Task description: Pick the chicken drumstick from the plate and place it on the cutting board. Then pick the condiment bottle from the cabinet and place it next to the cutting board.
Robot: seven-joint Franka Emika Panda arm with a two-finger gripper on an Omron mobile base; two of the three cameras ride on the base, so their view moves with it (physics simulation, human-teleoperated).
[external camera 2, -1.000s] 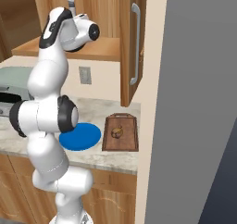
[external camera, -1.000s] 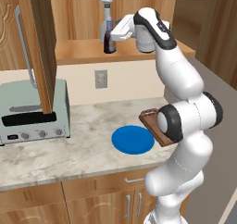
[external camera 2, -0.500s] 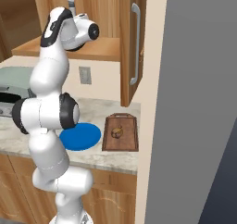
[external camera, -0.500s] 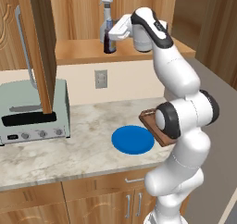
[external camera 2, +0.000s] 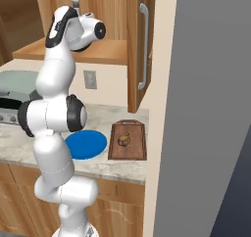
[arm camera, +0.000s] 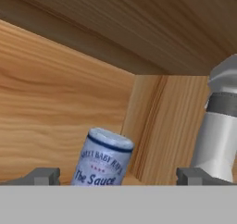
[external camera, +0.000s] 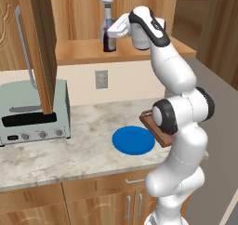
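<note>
Pincer (arm camera: 118, 176) spread wide, condiment bottle (arm camera: 102, 157) between tips, seemingly untouched

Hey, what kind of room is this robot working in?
Most likely a home kitchen, a rendered one: a marble-look counter over wooden drawers, a light brown wooden wall cabinet holding a small dark condiment bottle, and a pale green toaster oven by a wall outlet.
</note>
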